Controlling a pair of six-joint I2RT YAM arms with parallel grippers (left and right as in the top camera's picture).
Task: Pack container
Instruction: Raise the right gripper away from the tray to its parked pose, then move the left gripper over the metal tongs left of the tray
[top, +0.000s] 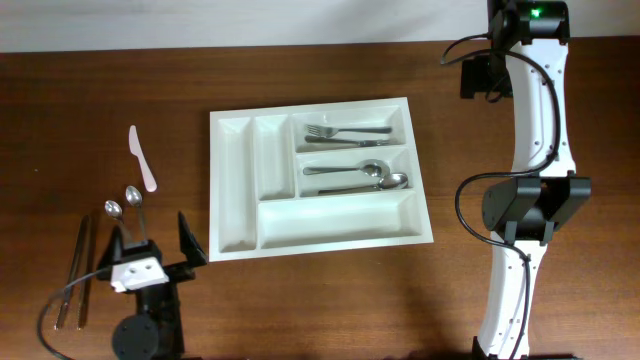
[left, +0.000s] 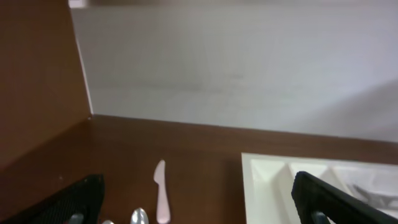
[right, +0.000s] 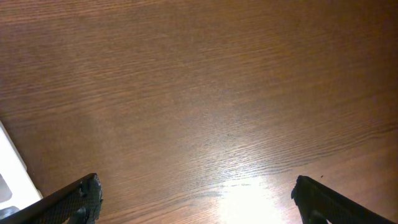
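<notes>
- Left gripper (top: 150, 230) sits closest to the overhead lens, in the lower left of the frame. It is spread wide and pinches nothing.
- From its own wrist view, its two black fingers (left: 84, 196) occupy the bottom corners, with brown bench (left: 199, 155) between them.
- Right gripper (right: 196, 186) is also spread. Its dark fingers (right: 78, 199) are at the lower corners of the right wrist view, and only bare wood lies between them.
- At the centre of the overhead frame, the container (top: 340, 215) lies flat on the bench, turned slightly off square.
- Its lower left corner is near the left gripper's inner finger, with a strip of wood showing between them.
- A white sliver of the container also shows at the left edge of the right wrist view.
- Forks (top: 345, 131) lie in the uppermost long compartment, at the upper right of the container, tines toward the left.
- Packed spoons (top: 365, 176) lie in the long compartment just below, bowls toward the right.
- To the left of the container, a white knife (top: 142, 158) rests on the bench, tilted and apart from everything else.
- Two loose spoons (top: 132, 197) lie below the white knife with their bowls toward the top of the frame. Their handles run under the left gripper.
- Two long dark utensils (top: 82, 265) lie side by side at the far lower left; their kind cannot be told.
</notes>
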